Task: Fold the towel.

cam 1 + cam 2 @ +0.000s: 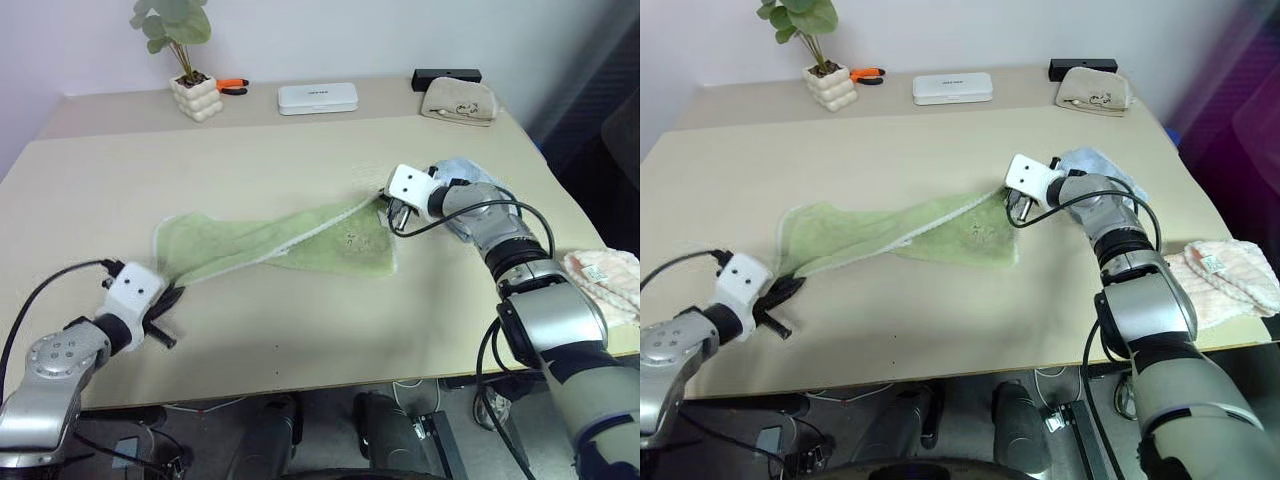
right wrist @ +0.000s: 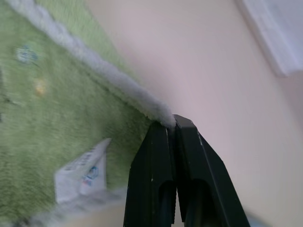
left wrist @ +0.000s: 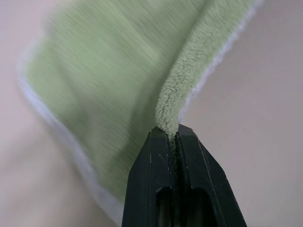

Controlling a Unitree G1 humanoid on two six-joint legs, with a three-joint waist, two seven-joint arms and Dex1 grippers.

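The light green towel [image 1: 300, 240] with white edging lies stretched across the middle of the table, twisted along its length. My left gripper [image 1: 168, 300] is shut on its near-left corner, seen pinched between the black fingers [image 3: 189, 165] in the left wrist view. My right gripper [image 1: 393, 212] is shut on the far-right corner by the white edge [image 2: 113, 75]. A small white label tab [image 2: 83, 172] and faint embroidered marks [image 2: 28, 54] show on the towel [image 2: 57, 118].
A light blue towel [image 1: 462, 170] lies behind my right gripper. A pale pink towel [image 1: 605, 280] sits at the table's right edge. Along the back are a potted plant [image 1: 190, 85], orange-handled pliers [image 1: 232, 86], a white box [image 1: 318, 98], a beige pouch [image 1: 458, 102] and a black device [image 1: 446, 74].
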